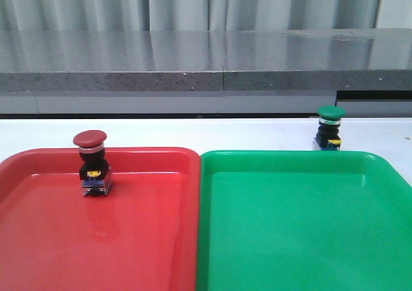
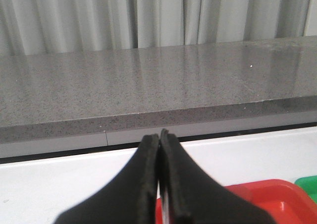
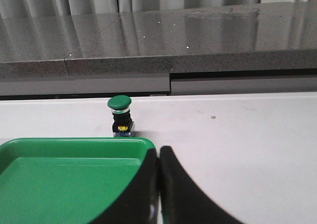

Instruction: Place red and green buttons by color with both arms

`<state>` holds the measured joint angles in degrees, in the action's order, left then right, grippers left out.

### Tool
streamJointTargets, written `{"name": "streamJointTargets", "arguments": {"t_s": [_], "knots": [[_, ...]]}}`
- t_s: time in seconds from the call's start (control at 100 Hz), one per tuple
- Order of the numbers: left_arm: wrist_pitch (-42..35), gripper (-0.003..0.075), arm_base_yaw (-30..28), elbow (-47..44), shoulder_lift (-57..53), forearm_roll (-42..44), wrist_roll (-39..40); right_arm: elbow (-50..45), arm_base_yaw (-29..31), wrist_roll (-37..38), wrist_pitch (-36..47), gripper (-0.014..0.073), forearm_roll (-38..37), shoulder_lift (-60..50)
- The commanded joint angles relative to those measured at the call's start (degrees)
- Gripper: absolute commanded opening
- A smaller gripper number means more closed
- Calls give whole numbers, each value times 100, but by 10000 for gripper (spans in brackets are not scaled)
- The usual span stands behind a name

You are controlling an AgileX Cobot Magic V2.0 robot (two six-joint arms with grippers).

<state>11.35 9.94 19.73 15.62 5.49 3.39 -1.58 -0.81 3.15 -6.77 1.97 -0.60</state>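
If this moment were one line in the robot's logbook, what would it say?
red button: in red tray | green button: on table, behind green tray | both fingers shut, empty

You see a red-capped button (image 1: pixel 94 164) (silver ring, black body, yellow tag) in the red tray (image 1: pixel 38 239), a green-capped button (image 1: pixel 330 129) on the white counter (image 1: pixel 193 133), a green tray (image 1: pixel 302 233), and black fingers (image 3: pixel 143 194).

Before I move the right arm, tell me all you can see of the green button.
The green button stands upright on the white table, just beyond the green tray's far rim, not in it. It has a glossy green mushroom cap, silver ring, black body, yellow tag and bluish base. Nothing grips it; the right gripper is short of it, fingers together.
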Motion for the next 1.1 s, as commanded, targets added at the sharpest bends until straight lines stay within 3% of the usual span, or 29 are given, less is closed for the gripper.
{"name": "streamJointTargets", "arguments": {"t_s": [0.0, 0.35, 0.47, 1.09], "knots": [[-442, -19, -12, -166, -240, 112, 21, 86, 8, -15, 480, -67, -47, -123], [-451, -19, -553, -1838, -1782, 124, 70, 86, 8, -15, 480, -67, -47, -123], [-774, -19, -647, -2152, -1746, 113, 84, 86, 8, -15, 481, -67, -47, -118], [-1078, -19, -647, -2221, -1764, 92, 84, 86, 8, -15, 481, -67, -47, -118]]}}
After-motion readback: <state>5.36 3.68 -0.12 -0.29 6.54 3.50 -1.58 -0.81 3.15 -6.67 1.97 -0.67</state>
